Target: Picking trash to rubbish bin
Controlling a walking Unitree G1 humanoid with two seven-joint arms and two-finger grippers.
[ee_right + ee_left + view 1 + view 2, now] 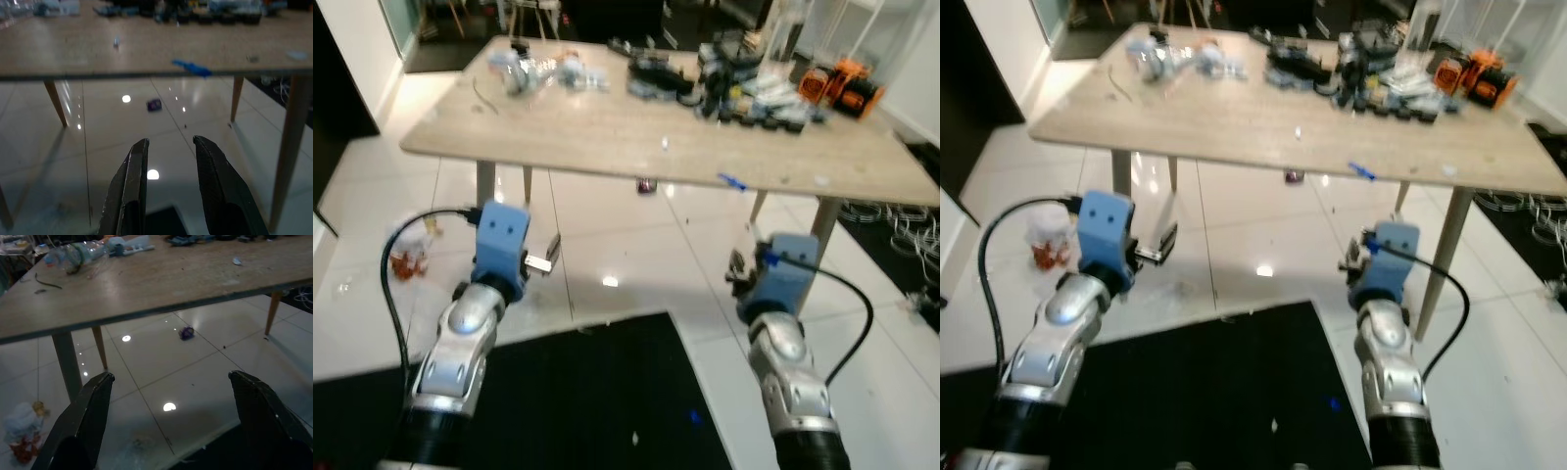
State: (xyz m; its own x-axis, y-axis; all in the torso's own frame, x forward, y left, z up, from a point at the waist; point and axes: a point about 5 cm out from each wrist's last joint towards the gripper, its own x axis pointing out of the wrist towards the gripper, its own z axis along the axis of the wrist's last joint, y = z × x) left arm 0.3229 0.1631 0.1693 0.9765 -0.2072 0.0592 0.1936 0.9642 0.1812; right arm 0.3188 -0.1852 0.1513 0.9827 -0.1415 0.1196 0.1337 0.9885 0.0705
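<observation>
Currently left end effector point(168, 382) wide open, right end effector point(168, 147) slightly parted, both empty | risk: small purple wrapper point(186, 332) ahead lies under pale wooden surface point(146, 284); reaching could strike its edge.

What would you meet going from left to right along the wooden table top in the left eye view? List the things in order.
Crumpled clear plastic bottle → dark clutter of small parts → small blue scrap at the near edge → orange device, all on the table.

Home room: cluttered wooden table point(607, 127), glossy white floor tiles point(636, 245).
</observation>
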